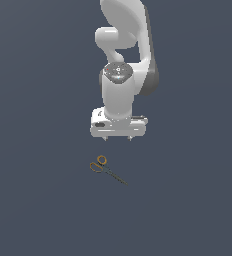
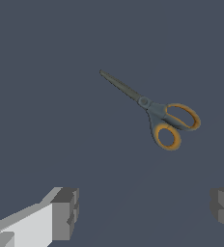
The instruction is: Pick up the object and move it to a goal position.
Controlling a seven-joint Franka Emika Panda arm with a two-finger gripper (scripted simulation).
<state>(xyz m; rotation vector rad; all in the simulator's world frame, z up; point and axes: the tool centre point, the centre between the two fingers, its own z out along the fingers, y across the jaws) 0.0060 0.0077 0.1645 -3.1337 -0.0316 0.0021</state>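
The scissors (image 1: 107,169) lay flat on the dark surface (image 1: 38,200), blades closed, with the 2 orange-yellow ring handles at one end and the thin dark blades pointing away. They were apart from the tool (image 1: 117,138), which hung above the surface, and in the wrist view they (image 2: 155,113) lay ahead of the 2 fingertips (image 2: 65,212), not between them. The tool was released, its jaws standing wide apart and holding nothing. I judge that the risk from here was a missed grasp: the scissors were very thin and low, so if the tool descended without centring over them first, the fingers could close on nothing, or push the scissors aside.
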